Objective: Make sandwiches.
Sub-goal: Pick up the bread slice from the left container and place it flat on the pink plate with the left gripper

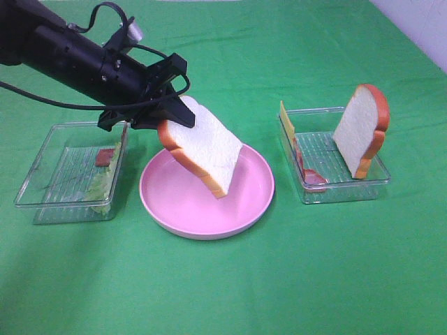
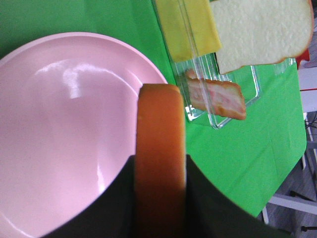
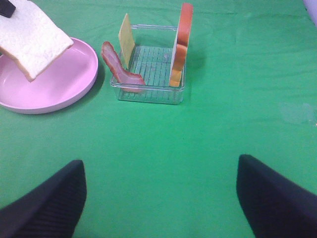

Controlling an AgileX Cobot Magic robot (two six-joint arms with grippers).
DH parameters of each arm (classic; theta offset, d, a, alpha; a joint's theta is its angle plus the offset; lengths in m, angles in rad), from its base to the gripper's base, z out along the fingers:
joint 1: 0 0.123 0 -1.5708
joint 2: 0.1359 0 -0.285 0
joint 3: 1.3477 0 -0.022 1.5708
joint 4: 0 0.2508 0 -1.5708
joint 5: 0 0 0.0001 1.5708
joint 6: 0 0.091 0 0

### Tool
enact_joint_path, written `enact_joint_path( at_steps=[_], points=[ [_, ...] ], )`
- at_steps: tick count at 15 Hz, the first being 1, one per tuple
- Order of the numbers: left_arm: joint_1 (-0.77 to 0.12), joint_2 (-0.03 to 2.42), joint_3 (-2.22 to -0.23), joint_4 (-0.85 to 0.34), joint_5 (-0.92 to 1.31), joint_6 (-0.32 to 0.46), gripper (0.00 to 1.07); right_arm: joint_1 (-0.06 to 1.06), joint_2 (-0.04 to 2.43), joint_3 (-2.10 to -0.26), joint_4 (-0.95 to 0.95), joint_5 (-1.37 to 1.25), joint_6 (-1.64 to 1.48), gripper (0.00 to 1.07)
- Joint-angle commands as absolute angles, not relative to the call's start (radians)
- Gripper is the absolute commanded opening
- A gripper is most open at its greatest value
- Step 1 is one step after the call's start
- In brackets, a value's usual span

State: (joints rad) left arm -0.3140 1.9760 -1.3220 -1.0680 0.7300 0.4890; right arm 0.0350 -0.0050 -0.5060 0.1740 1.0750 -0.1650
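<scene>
Two bread slices [image 1: 204,148] [image 1: 360,129], two clear trays [image 1: 43,183] [image 1: 343,193], one pink plate [image 1: 183,204]

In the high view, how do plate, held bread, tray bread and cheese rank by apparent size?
1. plate
2. held bread, lifted nearer the camera, so unsure against tray bread
3. tray bread
4. cheese, seen edge-on

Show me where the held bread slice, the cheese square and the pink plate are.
held bread slice [image 1: 206,150], exterior high view, middle of its white face.
cheese square [image 3: 127,40], right wrist view, middle of its yellow face.
pink plate [image 1: 174,201], exterior high view, bare inner floor.
</scene>
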Motion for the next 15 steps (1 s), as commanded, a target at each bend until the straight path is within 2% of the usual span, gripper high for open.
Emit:
enact_joint_path(
  at_steps=[1,4,15],
  points=[
    [-0.318,2.047,-1.325,-1.19,0.723,0.514,0.0,0.036,-0.021,-0.506,0.176,1.066,-0.179,0.78],
    [-0.318,2.08,-1.325,-1.227,0.723,0.555,0.0,0.036,-0.021,-0.506,0.176,1.066,-0.179,0.78],
    [-0.335,2.092,-1.325,-1.237,0.716,0.554,0.0,0.036,-0.021,-0.506,0.177,1.066,-0.179,0.78]
  ],
)
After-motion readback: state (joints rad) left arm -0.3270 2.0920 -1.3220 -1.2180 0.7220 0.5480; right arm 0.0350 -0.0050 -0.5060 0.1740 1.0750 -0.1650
